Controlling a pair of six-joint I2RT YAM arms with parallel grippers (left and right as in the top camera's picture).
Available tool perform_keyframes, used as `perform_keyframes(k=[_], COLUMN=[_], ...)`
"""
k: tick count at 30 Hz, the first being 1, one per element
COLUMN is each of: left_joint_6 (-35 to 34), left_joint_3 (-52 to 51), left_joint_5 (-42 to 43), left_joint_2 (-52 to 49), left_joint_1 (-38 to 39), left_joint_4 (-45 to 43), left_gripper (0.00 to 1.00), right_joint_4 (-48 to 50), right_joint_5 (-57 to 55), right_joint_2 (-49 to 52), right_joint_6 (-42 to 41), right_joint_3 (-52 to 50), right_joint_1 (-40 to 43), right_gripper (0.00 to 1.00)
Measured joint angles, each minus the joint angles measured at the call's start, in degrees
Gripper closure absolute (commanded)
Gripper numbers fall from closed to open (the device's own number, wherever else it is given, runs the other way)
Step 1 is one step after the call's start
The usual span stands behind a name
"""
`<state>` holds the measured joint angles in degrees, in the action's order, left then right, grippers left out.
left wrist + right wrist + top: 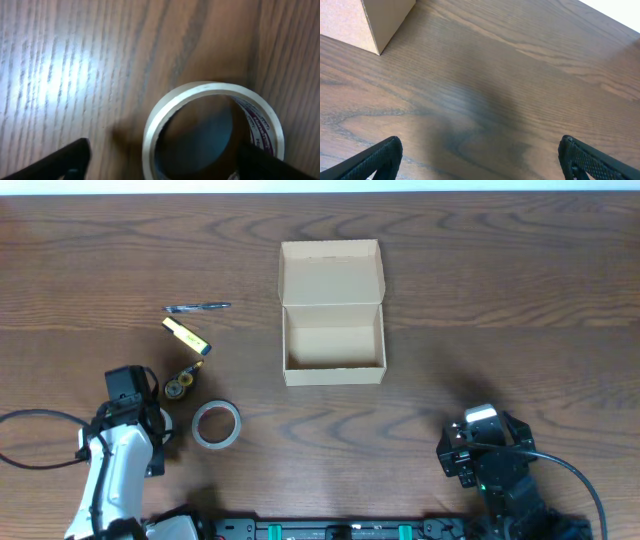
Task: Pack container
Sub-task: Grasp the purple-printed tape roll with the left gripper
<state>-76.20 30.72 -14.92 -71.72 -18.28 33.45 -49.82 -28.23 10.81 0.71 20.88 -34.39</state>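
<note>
Two grippers, both spread wide and gripping nothing. The left gripper [165,165] hangs low over the table [500,300]. Its dark fingers [60,162] show in the two lower corners of the wrist view, with a roll of pale tape [200,90] lying flat between them. The roll sits well clear of one finger. The other finger overlaps the printed side of the roll's rim, and whether they touch cannot be told. The right gripper [480,160] is equally wide open above bare wood grain, with nothing between its fingers.

From above, the tape roll [197,426] lies mostly hidden under the left gripper, and a second roll lies just beside the left arm, on its inner side. Beyond it, toward the far edge, come a small dark-and-yellow item [182,385], too small to identify, then a yellow marker [186,336] lying at a slant, then a dark pen [197,307].

The container [335,376], a plain tan cardboard box, stands near the middle of the table, well apart from both grippers. Its flap lid is folded back flat toward the far edge and its opening faces up. One near corner of the container [365,20] shows in the upper left of the right wrist view.
</note>
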Motion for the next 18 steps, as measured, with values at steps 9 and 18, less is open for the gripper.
perform_keyframes(k=[9,18], left_joint_6=[-0.3,-0.3], left_joint_3=[0.0,-2.6], left_joint_5=[0.4,1.3], left_joint_2=[-0.9,-0.9], left_joint_1=[0.0,0.0], left_joint_4=[-0.8,-6.7], left_gripper=[0.55,0.62], right_joint_4=[0.0,0.0], right_joint_5=[0.0,0.0], right_joint_2=[0.0,0.0], right_joint_6=[0.0,0.0], right_joint_3=[0.0,0.0], right_joint_1=[0.0,0.0], right_gripper=[0.01,0.01])
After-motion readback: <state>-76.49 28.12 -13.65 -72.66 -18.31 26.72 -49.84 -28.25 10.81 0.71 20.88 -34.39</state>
